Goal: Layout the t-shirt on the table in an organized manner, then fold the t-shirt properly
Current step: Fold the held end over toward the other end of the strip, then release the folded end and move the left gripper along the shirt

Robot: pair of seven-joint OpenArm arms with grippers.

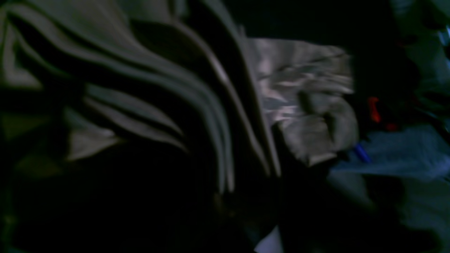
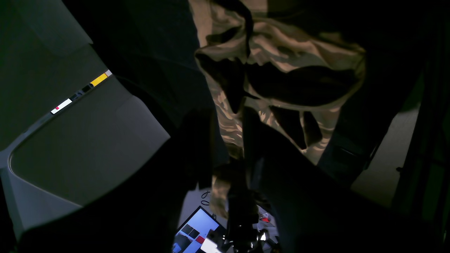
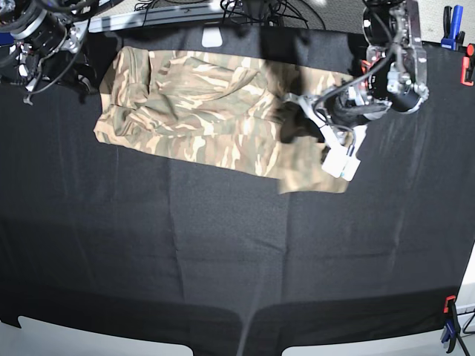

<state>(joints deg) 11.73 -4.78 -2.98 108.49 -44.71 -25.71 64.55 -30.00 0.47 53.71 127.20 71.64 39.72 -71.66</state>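
The camouflage t-shirt (image 3: 208, 111) lies spread sideways across the far half of the black table (image 3: 223, 259), rumpled at its right end. My left gripper (image 3: 312, 119) hovers over that rumpled right end with its jaws nearly shut; the blurred left wrist view shows pale folds of the t-shirt (image 1: 302, 91) close by. My right arm (image 3: 41, 33) stands at the shirt's far left end. In the right wrist view a strip of the t-shirt (image 2: 281, 45) runs down towards my right gripper (image 2: 228, 196), which is part open.
Blue (image 3: 454, 18) and red (image 3: 467, 67) clamps sit on the table's far right edge, and another clamp (image 3: 449, 326) at the near right corner. A white tag (image 3: 213, 37) lies by the far edge, with cables behind it.
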